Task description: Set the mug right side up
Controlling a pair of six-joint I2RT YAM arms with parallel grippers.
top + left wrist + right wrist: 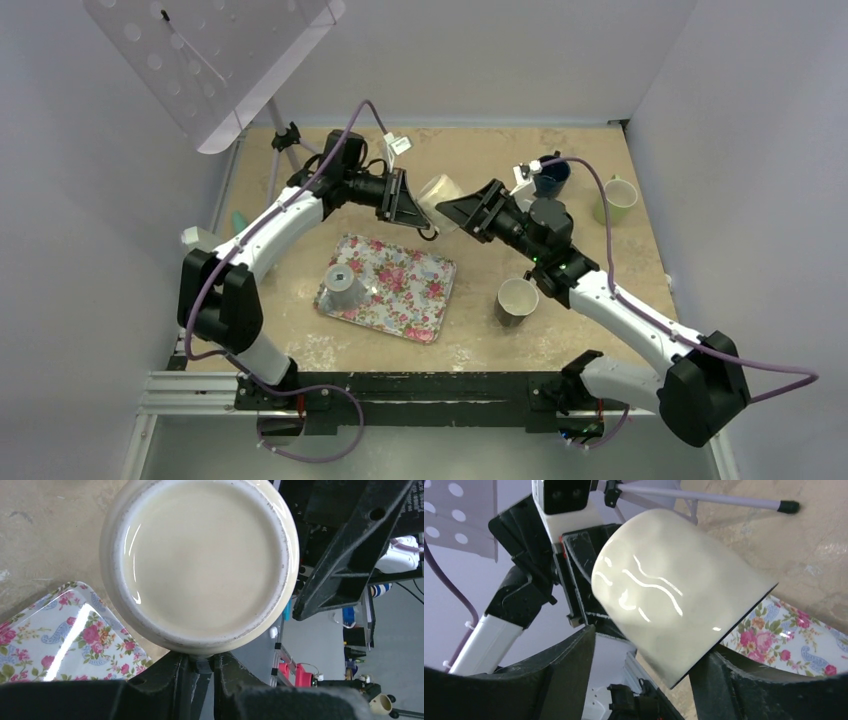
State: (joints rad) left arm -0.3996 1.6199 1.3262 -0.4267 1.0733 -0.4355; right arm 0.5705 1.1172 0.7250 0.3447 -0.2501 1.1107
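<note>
Well, the mug (674,595) hangs in the air just beyond the tray (425,275), tilted, base toward the left arm. The left gripper (202,666) is pinched tight on its lower edge, likely the handle. The right gripper (646,667) stands spread astride the body. I'd close it squarely on the walls before the left lets go, then roll the mouth up. A grey cup (345,288) sits inverted on the tray, and a cream cup (517,298) nearby looks empty.
</note>
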